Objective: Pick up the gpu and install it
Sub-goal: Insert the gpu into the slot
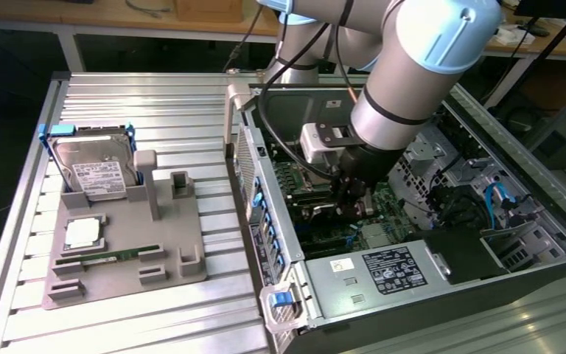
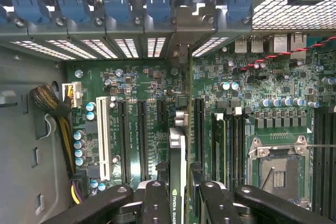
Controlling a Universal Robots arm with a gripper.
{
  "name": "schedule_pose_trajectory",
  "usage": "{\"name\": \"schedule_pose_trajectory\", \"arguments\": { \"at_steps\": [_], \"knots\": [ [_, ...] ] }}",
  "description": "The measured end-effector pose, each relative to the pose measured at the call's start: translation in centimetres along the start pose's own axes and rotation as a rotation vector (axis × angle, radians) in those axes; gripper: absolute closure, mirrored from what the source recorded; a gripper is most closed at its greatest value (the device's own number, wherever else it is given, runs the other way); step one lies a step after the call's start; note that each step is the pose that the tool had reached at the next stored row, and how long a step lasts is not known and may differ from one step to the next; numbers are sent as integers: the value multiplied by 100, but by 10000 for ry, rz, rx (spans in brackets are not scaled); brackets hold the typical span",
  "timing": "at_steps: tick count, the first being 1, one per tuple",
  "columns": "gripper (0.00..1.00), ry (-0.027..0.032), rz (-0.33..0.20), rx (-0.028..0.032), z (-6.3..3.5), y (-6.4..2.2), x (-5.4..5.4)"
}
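Wrist view has the end effector (image 2: 177,195) closed narrowly on the gpu (image 2: 177,153). Its dark fingers (image 2: 155,203) press both faces of the card, which stands on edge between them with its printed logo facing the camera. The card hangs over the green motherboard (image 2: 252,93), running lengthwise toward the rear wall of the computer case (image 1: 382,295). There a row of blue latches (image 2: 115,3) sits above the slotted back openings. Long black expansion slots (image 2: 142,140) and a white slot (image 2: 103,135) lie parallel to the card on one side, and the CPU socket (image 2: 278,171) lies on the other. The card itself hides the slot directly under it, so I cannot tell whether its edge touches the board.

In the exterior view the end effector (image 1: 350,199) is down inside the open case. Towards the exterior view's left, a grey fixture (image 1: 165,251) on the desk (image 1: 135,96) holds the hard drive (image 1: 96,173) and the memory stick (image 1: 116,256).

The step in hand looks like seating the card. To do it well, I judge the card should stay upright and parallel to its slot, with the metal end lined up with a rear opening. Pressure should be straight down and even along its length, because a tilt could jam one corner or scrape nearby capacitors.
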State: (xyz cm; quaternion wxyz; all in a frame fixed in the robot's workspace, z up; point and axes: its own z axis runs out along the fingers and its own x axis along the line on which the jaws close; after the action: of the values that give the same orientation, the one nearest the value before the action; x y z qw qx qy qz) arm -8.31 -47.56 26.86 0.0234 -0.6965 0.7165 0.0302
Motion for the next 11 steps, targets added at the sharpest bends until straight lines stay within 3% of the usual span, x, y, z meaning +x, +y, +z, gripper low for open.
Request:
{"name": "schedule_pose_trajectory", "arguments": {
  "at_steps": [11],
  "knots": [
    [73,-2,0,0,43,0,-7]
  ]
}}
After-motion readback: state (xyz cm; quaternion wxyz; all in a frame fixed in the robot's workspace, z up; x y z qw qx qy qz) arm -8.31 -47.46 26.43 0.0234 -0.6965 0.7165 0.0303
